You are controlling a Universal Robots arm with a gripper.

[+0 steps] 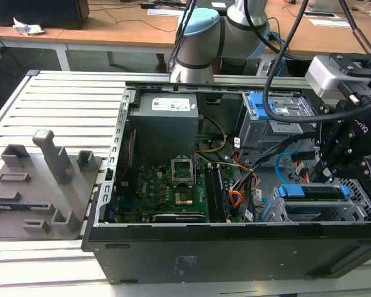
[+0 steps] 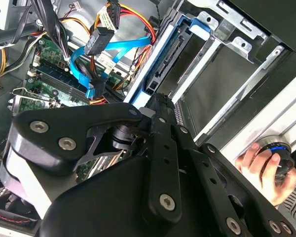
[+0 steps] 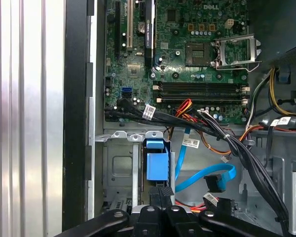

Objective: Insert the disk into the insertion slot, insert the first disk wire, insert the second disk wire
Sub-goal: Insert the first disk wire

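In the exterior view we saw one flat silver hard drive in its bright blue plastic carrier, the disk [image 1: 314,193]. It stood inside the one low silver perforated drive cage, the insertion slot [image 1: 362,201], at the near corner of the open black computer case [image 1: 235,247], on the exterior view's right. The one black gripper [image 1: 334,176] hung just above the disk, and it was closed. We judged the first step done or nearly so.

One thin bundle of orange and dark wires, the first disk wire [image 1: 235,199], and one glossy light-blue cable, the second disk wire [image 1: 283,162], lay loose between the green motherboard [image 1: 173,185] and the slot. We judged both wire steps left to do. A taller grey cage with a blue latch [image 1: 272,111] stood behind, making two cages in all.

In the second wrist view the gripper [image 2: 160,101] sat at the disk [image 2: 170,54], whose blue carrier ran along the slot's silver frame [image 2: 222,39]. The first disk wire's black plug [image 2: 99,39] and the second disk wire [image 2: 123,47] hung near the disk but apart from it. One person's hand [image 2: 259,165] rested on a round dark knob [image 2: 276,150] outside the case.

In the first wrist view the gripper [image 3: 160,192] met the disk's blue carrier [image 3: 156,160] inside the slot [image 3: 117,165]. The second disk wire [image 3: 207,175] curled beside it, and the first disk wire [image 3: 183,106] ran nearby. Neither looked plugged into the disk.
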